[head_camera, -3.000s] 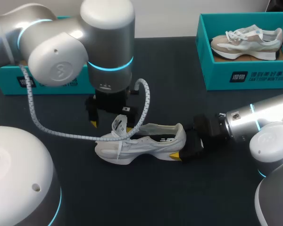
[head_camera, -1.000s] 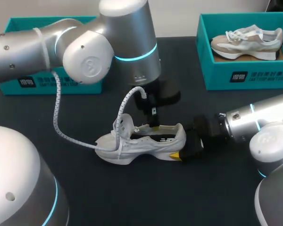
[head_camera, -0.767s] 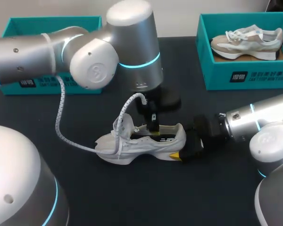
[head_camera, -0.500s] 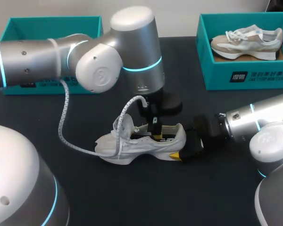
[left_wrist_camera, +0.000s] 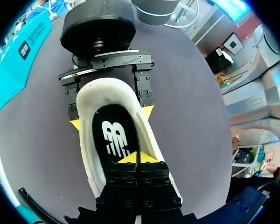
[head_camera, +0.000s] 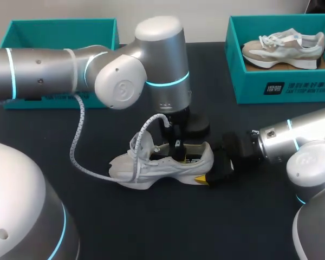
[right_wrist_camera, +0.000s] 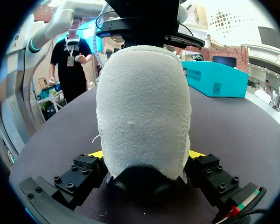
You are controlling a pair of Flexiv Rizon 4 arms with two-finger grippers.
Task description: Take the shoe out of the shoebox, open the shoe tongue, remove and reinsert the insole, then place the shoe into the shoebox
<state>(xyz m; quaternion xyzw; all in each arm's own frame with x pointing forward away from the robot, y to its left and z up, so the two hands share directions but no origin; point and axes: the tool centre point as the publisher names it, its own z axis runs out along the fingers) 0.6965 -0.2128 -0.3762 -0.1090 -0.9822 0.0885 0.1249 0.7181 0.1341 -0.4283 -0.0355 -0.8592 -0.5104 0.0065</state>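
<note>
A white shoe (head_camera: pixel 160 162) lies on the dark table, toe to the left, its tongue (head_camera: pixel 138 143) pulled up. My right gripper (head_camera: pixel 219 165) is shut on the heel; in the right wrist view the heel (right_wrist_camera: pixel 142 107) sits between its fingers (right_wrist_camera: pixel 145 154), a yellow tip against each side. My left gripper (head_camera: pixel 177 149) points down into the shoe's opening. In the left wrist view its yellow tips (left_wrist_camera: pixel 137 157) are pressed together over the black insole (left_wrist_camera: pixel 114 137), with nothing seen pinched between them. The right gripper (left_wrist_camera: pixel 111 117) shows ahead, clamping the heel.
A teal shoebox (head_camera: pixel 281 89) at the back right holds a beige shoe (head_camera: pixel 284 46). Another teal box (head_camera: pixel 59 27) stands at the back left, partly behind my left arm. The left arm's white cable (head_camera: pixel 76 146) hangs down beside the shoe's toe.
My left arm has swung to the right over the shoe, and its shut gripper has come down into the shoe's opening. The right gripper and the shoe have stayed put.
</note>
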